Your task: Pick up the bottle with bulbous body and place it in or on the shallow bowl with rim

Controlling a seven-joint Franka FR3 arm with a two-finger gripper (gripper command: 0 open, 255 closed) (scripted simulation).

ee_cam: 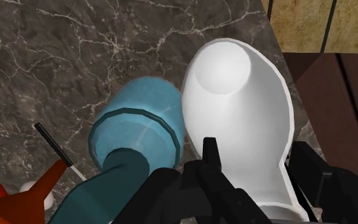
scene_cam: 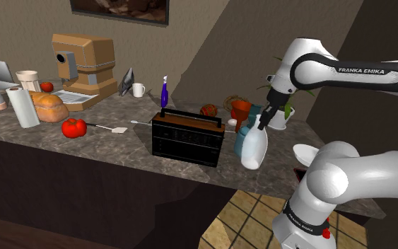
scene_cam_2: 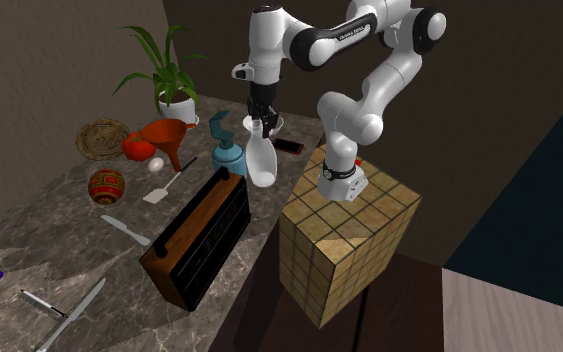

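Grips the white bottle (scene_cam: 253, 151) by its narrow neck: black gripper (scene_cam: 263, 122) clamped on it from above, one finger on each side, bulbous body hanging below at a tilt. Sits at the end of the dark marbled worktop (scene_cam: 119, 147) nearest the stand (scene_cam_2: 344, 240), close to the edge. Impossible to tell whether the base rests on the stone or hangs just above it.

Just beside the bottle, on the side away from the stand, a teal pump bottle (scene_cam: 240, 139), upright, nearly touching it in the wrist view. Toward the corner by the stand, the shallow white bowl (scene_cam: 305, 152), on the worktop, partly hidden behind the arm (scene_cam: 353, 177) in the shoulder view and apart from the bottle.

Past the teal pump bottle, nearer the back edge, an orange funnel (scene_cam: 241, 108) and a potted plant (scene_cam_2: 166, 75). Along the front edge toward the middle, a black and brown radio (scene_cam: 188, 136), with a purple bottle (scene_cam: 164, 92) beyond it. Toward the far end, a red tomato (scene_cam: 73, 127), a paper roll (scene_cam: 22, 107) and a loaf (scene_cam: 51, 107).
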